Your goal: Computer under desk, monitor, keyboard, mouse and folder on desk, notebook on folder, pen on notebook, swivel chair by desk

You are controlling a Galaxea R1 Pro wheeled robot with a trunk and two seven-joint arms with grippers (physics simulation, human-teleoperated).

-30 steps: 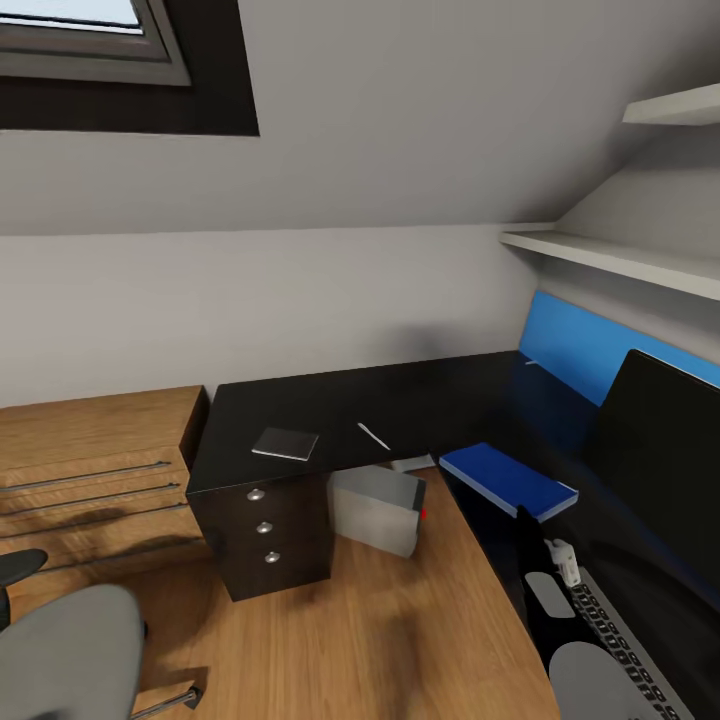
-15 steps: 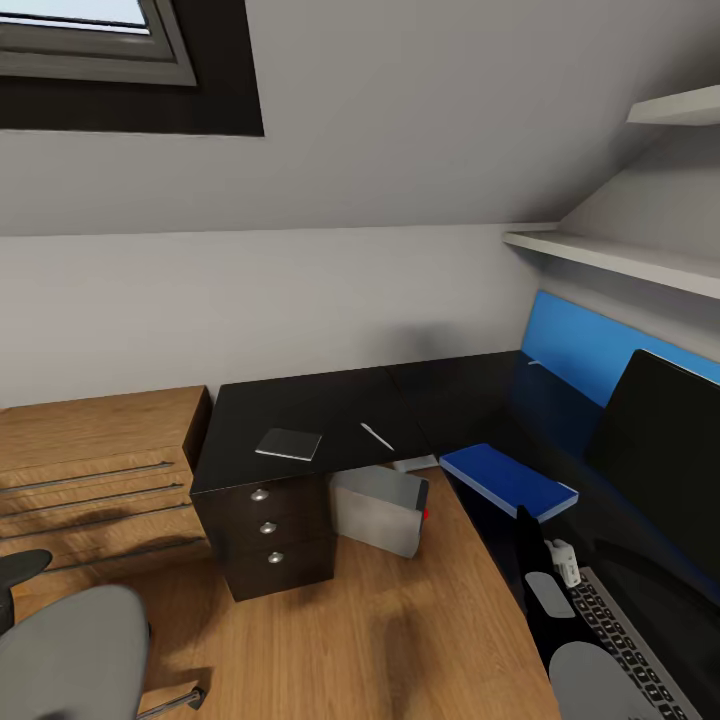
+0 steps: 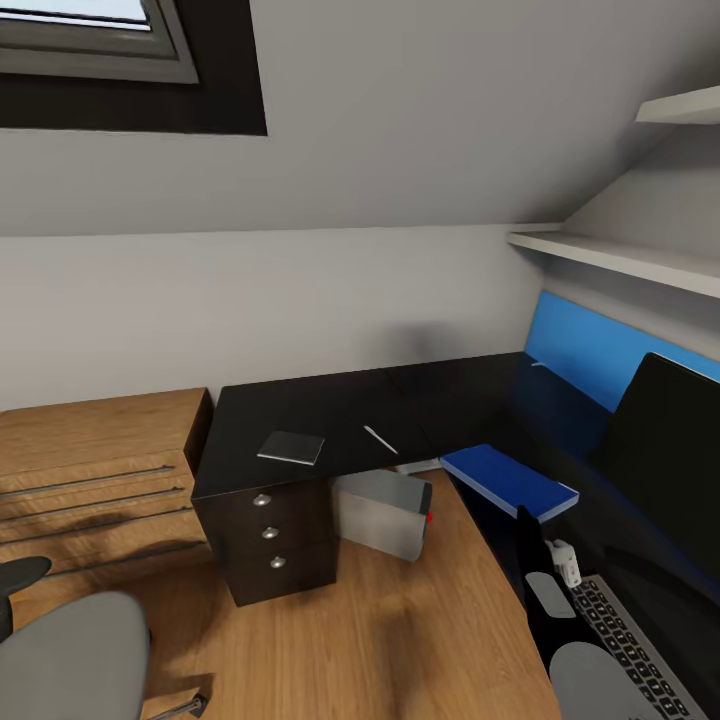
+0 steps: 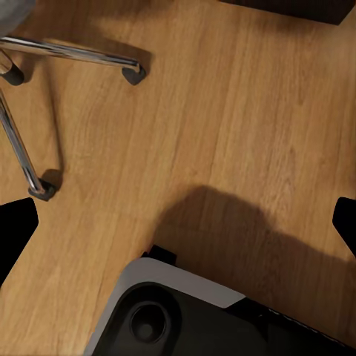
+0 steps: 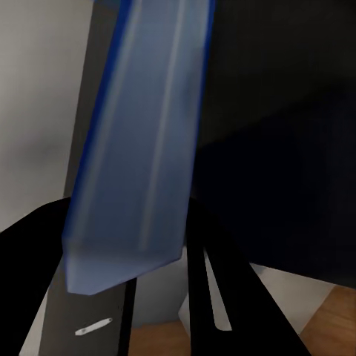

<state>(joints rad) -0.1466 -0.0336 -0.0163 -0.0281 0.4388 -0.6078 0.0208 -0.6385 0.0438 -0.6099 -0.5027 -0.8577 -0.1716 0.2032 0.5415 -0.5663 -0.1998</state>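
My right gripper [image 3: 521, 516] is shut on the near edge of the bright blue folder [image 3: 508, 478], held level over the inner corner of the black desk [image 3: 330, 405]. The right wrist view shows the folder [image 5: 137, 156] edge-on between my dark fingers [image 5: 37, 248]. The notebook [image 3: 291, 447] and the white pen [image 3: 380, 438] lie on the desk's left wing. Under it stands the grey computer [image 3: 380, 512]. At the right are the monitor [image 3: 668, 440] and keyboard [image 3: 632, 650]. The swivel chair [image 3: 70, 655] is at lower left. My left gripper [image 4: 178, 226] hangs open over the floor. The mouse is out of view.
A light wooden drawer unit [image 3: 90, 470] adjoins the desk's left end. A blue panel [image 3: 585, 350] leans on the wall behind the monitor, under white shelves [image 3: 610, 258]. The chair's chrome legs [image 4: 67, 52] and my own base [image 4: 185, 311] are over the wood floor.
The camera has turned a little, so desk, pen and monitor drift right in the picture. The folder keeps its place with my right gripper.
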